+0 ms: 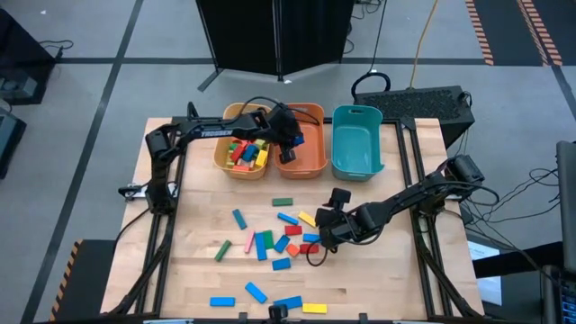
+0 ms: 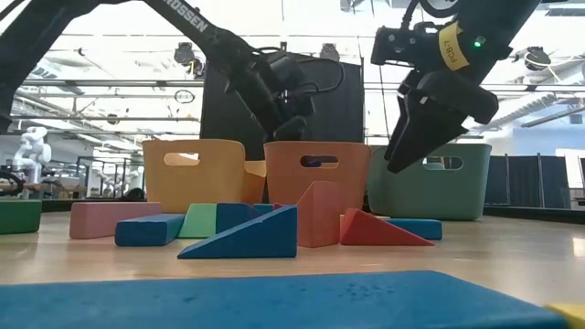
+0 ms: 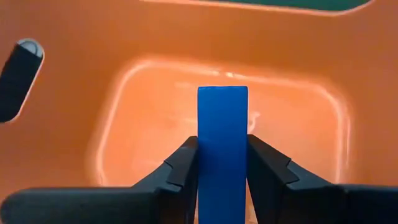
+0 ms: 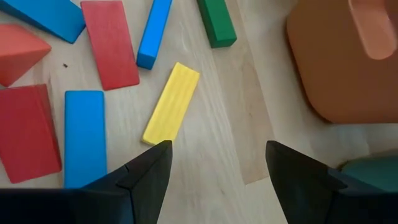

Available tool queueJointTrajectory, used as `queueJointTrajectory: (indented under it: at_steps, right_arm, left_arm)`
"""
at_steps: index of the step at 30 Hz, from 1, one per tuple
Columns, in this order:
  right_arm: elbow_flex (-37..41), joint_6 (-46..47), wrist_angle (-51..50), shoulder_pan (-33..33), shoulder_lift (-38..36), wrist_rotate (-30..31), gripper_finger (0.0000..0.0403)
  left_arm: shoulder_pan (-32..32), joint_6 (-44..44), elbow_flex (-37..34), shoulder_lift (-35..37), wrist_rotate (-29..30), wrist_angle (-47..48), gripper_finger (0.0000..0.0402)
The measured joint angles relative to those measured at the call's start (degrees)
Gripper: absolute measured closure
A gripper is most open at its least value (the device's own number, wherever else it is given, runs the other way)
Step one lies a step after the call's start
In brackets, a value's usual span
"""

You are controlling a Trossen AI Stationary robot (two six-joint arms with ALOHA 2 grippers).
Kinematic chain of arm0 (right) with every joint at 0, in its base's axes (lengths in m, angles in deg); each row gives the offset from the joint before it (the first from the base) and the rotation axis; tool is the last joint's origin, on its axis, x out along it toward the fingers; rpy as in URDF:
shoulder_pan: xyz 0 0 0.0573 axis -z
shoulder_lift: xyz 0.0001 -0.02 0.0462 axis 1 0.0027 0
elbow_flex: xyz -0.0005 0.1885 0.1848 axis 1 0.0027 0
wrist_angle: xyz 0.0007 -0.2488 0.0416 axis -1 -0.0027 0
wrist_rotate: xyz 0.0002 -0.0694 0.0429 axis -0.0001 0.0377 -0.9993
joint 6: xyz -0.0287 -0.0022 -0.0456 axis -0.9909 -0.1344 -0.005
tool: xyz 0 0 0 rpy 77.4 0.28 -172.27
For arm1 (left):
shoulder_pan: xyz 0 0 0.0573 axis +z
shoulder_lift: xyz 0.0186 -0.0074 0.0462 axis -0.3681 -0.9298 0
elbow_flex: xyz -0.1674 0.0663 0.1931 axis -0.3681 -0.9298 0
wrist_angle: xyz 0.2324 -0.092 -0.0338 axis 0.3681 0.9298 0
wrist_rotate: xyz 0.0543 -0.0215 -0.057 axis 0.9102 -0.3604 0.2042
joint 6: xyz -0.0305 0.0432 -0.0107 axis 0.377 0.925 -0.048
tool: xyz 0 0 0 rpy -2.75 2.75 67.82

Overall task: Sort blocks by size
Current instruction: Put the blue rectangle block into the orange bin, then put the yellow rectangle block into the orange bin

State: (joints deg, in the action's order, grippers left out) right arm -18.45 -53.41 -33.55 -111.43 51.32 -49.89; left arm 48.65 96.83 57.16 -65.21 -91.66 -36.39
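My left gripper [image 1: 288, 139] is over the orange bin [image 1: 313, 160] and is shut on a blue bar block [image 3: 222, 124]; the bin's bare floor [image 3: 155, 112] shows below it. My right gripper [image 4: 217, 168] is open and empty, a little above the table among the loose blocks [image 1: 279, 238]. A yellow bar [image 4: 171, 102] lies flat just ahead of its fingers, with red blocks [image 4: 111, 43] and blue blocks [image 4: 84, 134] beside it. The yellow bin [image 1: 221, 160] holds several blocks. My left gripper pinches the blue bar between its two fingers, on the bar's two long sides [image 3: 202, 162]. The bar runs along the fingers and sticks out past their tips. It is lifted clear above the orange bin's floor.
The teal bin [image 1: 355, 144] stands right of the orange bin at the table's far side. More blue blocks and a yellow one [image 1: 314, 308] lie near the front edge. In the low view, blocks [image 2: 247, 233] stand in front of the bins.
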Motion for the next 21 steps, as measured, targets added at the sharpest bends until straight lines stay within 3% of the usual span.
queueJointTrajectory:
  at_steps: [7,12,21]
  right_arm:
    - [0.0,-1.3,3.7,1.3,0.4,1.8,0.0156]
    - [0.0,-2.6,8.9,2.2,2.7,-1.4,0.0156]
    - [0.0,0.2,11.8,1.9,5.9,-4.2,0.0156]
  left_arm:
    - [-0.3,1.2,0.0,0.4,-0.1,-0.9,0.0234]
    - [-0.4,1.3,0.0,1.1,0.3,0.5,0.0188]
    - [-2.6,4.3,0.0,12.1,-0.4,10.6,0.0181]
